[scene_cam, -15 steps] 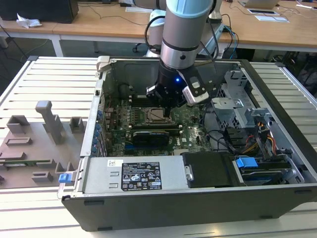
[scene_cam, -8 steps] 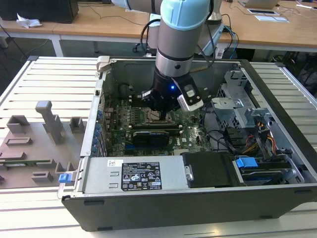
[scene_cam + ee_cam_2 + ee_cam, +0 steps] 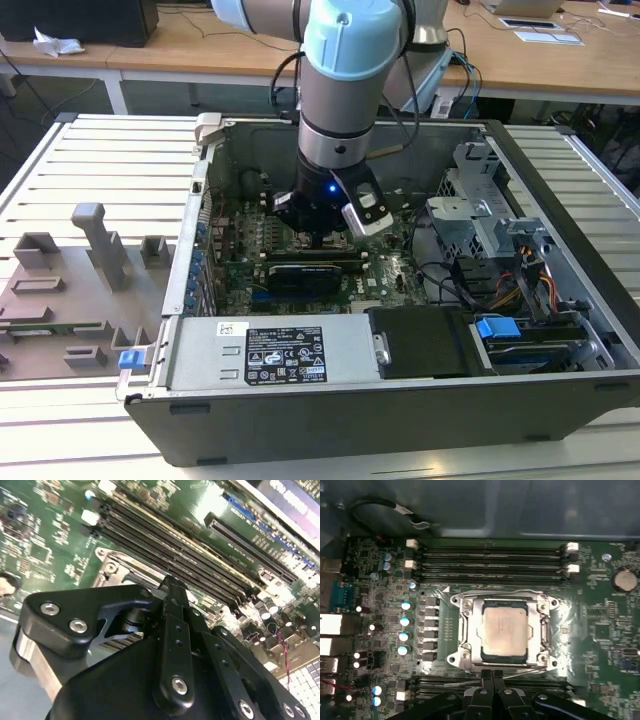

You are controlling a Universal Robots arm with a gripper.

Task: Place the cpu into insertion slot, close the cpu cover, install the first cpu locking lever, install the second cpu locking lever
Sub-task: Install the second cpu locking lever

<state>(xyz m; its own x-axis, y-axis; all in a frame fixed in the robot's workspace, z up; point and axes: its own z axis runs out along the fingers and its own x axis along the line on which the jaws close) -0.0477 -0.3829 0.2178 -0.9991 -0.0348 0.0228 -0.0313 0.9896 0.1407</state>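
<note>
In the first wrist view the cpu [image 3: 504,629] lies flat in its socket on the green motherboard, its silver-grey top showing. The cpu cover [image 3: 466,625] is down around it as a silver frame. One thin wire lever [image 3: 495,592] runs along the socket's far edge. Another lever [image 3: 465,682] lies slightly slanted along the near edge, right at my fingertips. My gripper [image 3: 493,674] is shut, its tips pressed together at that near edge with nothing between them. In the second wrist view the gripper [image 3: 172,582] stands just over the middle of a socket edge. The exterior view shows the gripper [image 3: 320,235] low inside the open case.
Black memory slots [image 3: 490,560] flank the socket on both sides. A black card [image 3: 305,275] lies on the board near the gripper. The power supply [image 3: 270,350], the drive cage [image 3: 480,220] and the case walls box in the board. A grey fixture plate [image 3: 70,290] lies at the exterior view's left.
</note>
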